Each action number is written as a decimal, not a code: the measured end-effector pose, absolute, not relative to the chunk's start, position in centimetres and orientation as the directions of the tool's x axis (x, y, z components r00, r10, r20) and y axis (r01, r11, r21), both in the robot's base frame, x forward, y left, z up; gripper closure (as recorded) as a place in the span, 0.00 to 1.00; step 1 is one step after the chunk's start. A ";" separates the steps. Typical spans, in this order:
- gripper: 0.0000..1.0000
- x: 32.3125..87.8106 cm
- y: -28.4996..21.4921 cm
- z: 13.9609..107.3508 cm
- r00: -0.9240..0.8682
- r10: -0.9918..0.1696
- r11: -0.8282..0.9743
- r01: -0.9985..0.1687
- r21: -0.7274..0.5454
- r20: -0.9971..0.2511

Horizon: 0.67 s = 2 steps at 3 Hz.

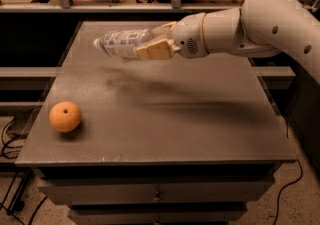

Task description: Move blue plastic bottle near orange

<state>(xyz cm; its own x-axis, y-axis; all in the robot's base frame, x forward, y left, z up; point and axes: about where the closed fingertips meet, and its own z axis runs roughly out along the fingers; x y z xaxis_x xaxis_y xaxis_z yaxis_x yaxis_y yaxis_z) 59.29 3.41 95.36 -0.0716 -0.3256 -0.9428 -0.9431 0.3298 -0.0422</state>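
The blue plastic bottle (pixel 122 43) is clear with a pale label and a white cap pointing left. It lies sideways in the air above the far middle of the table. My gripper (pixel 156 44) is shut on the bottle's right end and holds it off the surface. The white arm reaches in from the right. The orange (pixel 65 116) sits on the table near the front left corner, well below and left of the bottle.
The grey table (pixel 200 129) has drawers under its front edge. A railing and shelves with clutter stand behind the far edge. Cables hang at the floor on the left. The sponge is hidden behind the bottle and gripper.
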 end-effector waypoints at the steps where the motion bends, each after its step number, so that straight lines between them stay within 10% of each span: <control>1: 1.00 59.0 4.1 95.1 -0.076 -0.346 0.304 -0.952 -0.035 -0.935; 2: 1.00 57.5 5.4 93.9 -0.091 -0.352 0.264 -0.965 -0.006 -0.932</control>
